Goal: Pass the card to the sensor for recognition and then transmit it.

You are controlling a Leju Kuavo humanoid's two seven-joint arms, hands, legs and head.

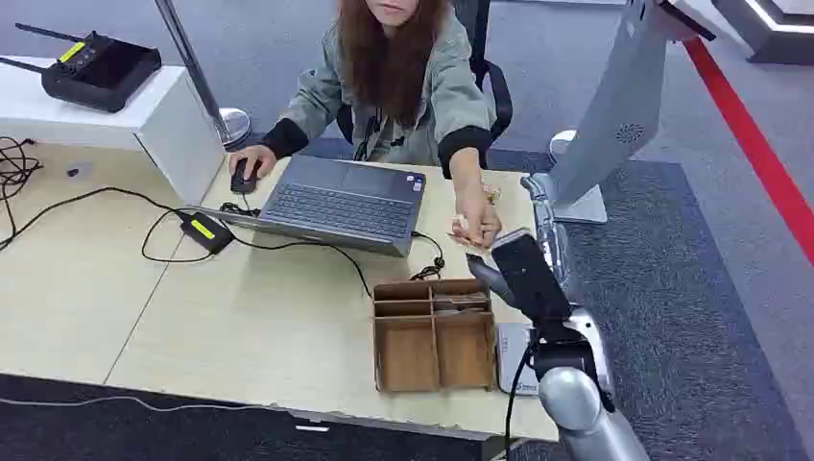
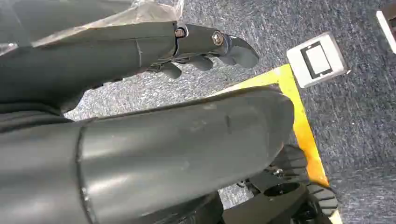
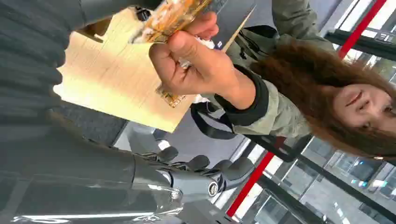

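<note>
Person's hand [image 3: 196,65] grips a small plastic packet [image 3: 170,16] beside the right hand [image 3: 205,175].
Right hand's fingers spread, empty; left hand [image 2: 205,51] loosely curled, empty.

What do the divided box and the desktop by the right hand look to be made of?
Divided box: seemingly thin brown board, perhaps fibreboard or plywood, matte, with slotted partitions. Desktop: pale wood-grain surface, likely laminate over board; a chipped front edge hints at that. Both are guesses from look alone.
</note>
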